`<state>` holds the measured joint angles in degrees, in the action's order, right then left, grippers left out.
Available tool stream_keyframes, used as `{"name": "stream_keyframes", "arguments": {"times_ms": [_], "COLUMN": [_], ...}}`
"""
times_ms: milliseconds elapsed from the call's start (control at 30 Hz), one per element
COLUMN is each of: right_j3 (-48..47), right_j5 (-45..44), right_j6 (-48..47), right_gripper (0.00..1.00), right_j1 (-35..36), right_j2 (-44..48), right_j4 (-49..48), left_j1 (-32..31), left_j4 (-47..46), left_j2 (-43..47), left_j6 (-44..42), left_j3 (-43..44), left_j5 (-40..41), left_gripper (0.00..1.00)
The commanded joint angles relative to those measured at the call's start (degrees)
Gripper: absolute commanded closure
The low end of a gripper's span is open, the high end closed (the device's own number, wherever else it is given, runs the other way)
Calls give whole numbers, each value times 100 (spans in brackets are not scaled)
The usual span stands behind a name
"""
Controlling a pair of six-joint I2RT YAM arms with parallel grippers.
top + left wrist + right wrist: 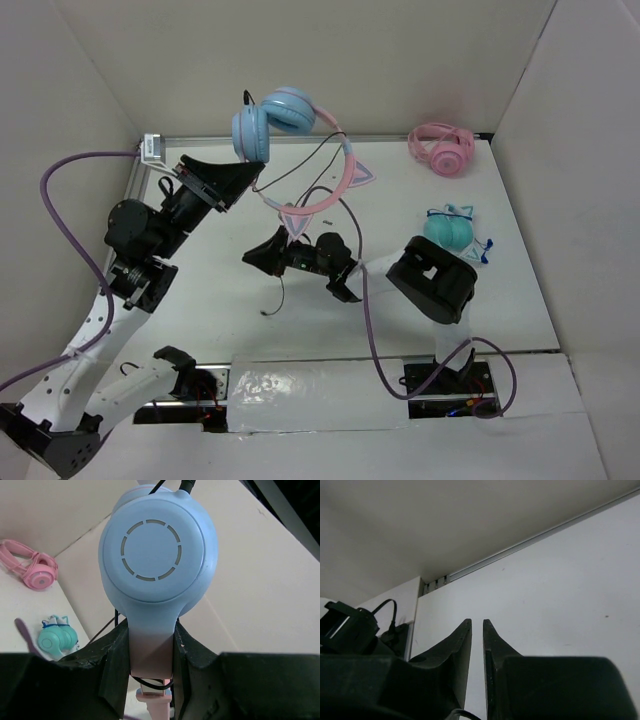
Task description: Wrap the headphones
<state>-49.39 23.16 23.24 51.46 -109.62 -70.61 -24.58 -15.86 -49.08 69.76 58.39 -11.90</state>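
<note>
The headphones have light blue ear cups and a pink cat-ear headband. They are held up off the table at the back left. My left gripper is shut on the stem just below one ear cup. In the left wrist view that cup fills the frame above the jaws of the left gripper. The thin black cable loops down to my right gripper at mid-table, and its tail dangles below. In the right wrist view the right gripper has its jaws almost together, with the cable showing at their base.
All-pink headphones lie at the back right and also show in the left wrist view. Teal headphones lie on the right and show in the left wrist view. White walls close in the table on three sides.
</note>
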Motion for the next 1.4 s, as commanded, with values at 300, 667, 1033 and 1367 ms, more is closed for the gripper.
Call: {"name": "stream_keyframes", "arguments": {"times_ms": [300,667,1033,1367], "right_j3": [-9,-1214,-1336,-2267], "right_j5": [-925,-2840,-4925,-6464], "right_j6": [-232,-408,-962,-2016], "right_gripper": [100,100,100,100], "right_j1": [1515,1867,1990,1956], "right_j2": [424,1223,3798,4599], "right_j4": [1359,5615,8844,9443], "left_j1": [-91,-1049,-1058,-1084], "left_j4": [-278,-2162,-3098,-3268], "left_j2": [-952,-2017,-2159,-1465], "left_j6": [144,-2438,-3653,-4629], "left_j3": [937,472,-433,-1251], "left_j5": [2524,5399,5550,4303], "left_gripper": [100,100,100,100]}}
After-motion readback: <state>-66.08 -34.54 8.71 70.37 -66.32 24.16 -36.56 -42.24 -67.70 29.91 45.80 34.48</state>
